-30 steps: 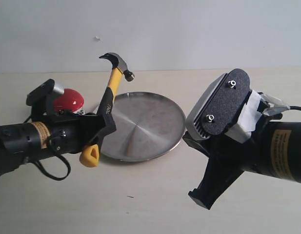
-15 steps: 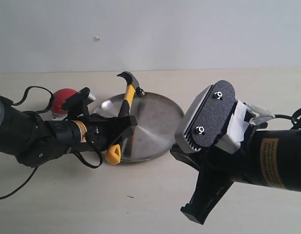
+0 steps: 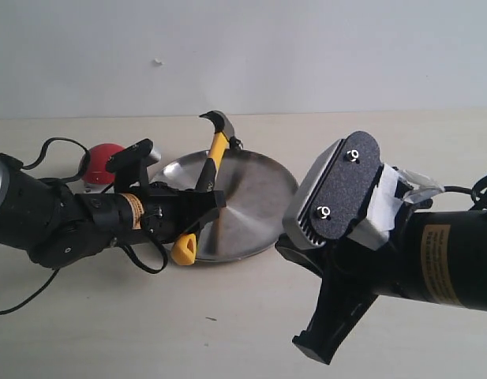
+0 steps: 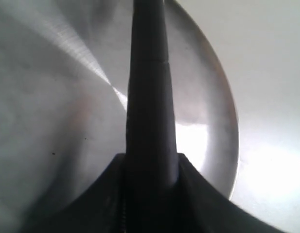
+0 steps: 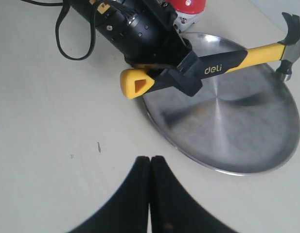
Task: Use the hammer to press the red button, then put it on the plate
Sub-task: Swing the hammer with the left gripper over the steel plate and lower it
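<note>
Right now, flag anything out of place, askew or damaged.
Nothing stands out. The hammer slants over the plate, clamped in the left gripper; the red button sits beside the plate. No damage shows.

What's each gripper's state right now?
Left gripper: closed on the hammer, over the plate.
Right gripper: closed, holding nothing.

Reaching low, left gripper (image 3: 200, 207) clamped on hammer (image 3: 216, 151), right gripper (image 5: 150, 167) hovering, fingers pressed together
</note>
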Available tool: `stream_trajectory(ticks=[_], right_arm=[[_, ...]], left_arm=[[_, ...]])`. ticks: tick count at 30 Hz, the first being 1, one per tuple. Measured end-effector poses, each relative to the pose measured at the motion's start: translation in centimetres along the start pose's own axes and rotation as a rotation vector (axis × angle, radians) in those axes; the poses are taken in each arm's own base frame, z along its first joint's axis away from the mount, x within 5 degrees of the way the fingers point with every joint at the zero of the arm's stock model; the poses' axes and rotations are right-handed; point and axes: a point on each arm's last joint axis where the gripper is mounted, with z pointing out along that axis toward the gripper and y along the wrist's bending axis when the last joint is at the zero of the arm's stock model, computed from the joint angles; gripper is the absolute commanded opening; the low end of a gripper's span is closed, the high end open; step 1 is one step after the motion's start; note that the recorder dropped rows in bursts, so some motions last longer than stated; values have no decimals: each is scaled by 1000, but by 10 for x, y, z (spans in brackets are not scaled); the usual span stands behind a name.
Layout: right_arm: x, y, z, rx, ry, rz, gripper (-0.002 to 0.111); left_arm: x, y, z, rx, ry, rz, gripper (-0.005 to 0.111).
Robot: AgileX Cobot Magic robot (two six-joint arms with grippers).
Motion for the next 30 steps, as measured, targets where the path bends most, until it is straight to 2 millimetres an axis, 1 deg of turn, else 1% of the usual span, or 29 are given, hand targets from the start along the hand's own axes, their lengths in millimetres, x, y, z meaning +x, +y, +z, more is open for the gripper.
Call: stream_trajectory(ticks=[3,8,13,30], right_arm=[[0,0,0,-2,-1,0,0],[0,0,0,-2,-1,0,0],[0,0,0,-2,-1,0,0],[0,0,0,-2,-1,0,0]], left_arm=[[2,2,2,0,2,1,0],[10,11,12,-29,27,-18,0],[9,11,17,-14,15,-20,0],[9,11,18,-10,18,-8,0]])
